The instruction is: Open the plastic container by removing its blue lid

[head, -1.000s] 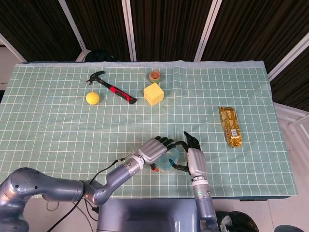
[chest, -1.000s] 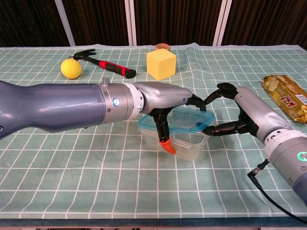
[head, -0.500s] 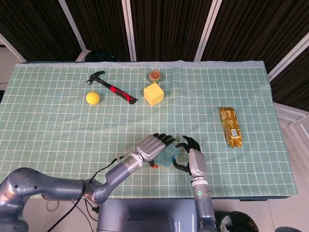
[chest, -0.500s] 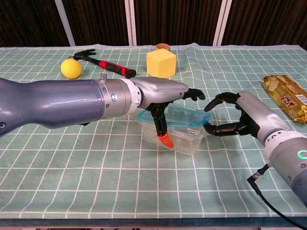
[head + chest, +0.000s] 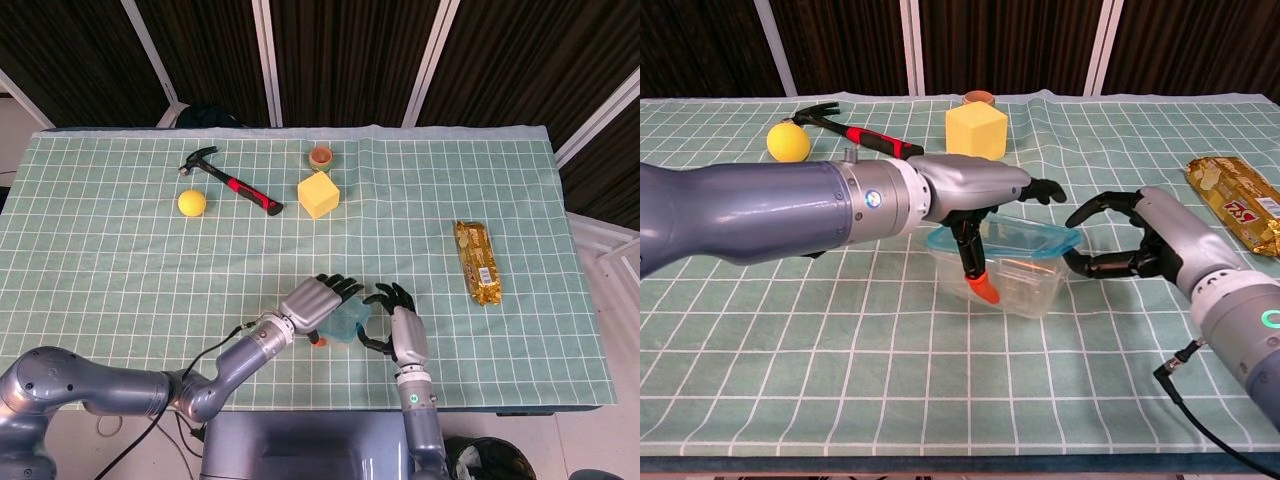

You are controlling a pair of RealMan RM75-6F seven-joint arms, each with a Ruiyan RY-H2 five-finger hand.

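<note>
Checked cloth (image 5: 120, 270): hammer (image 5: 228, 180), ball (image 5: 192, 203), block (image 5: 318, 194).

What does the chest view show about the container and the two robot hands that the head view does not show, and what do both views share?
Only the chest view shows the clear container body under its blue lid, the left robot hand thumb with an orange tip pressed on the front wall, and the right robot hand fingertips at the lid's right corner.

Only the head view shows the whole table from above, with the container near the front edge.

Both show the hammer, yellow ball, yellow cube, snack pack, and both hands flanking the container.
</note>
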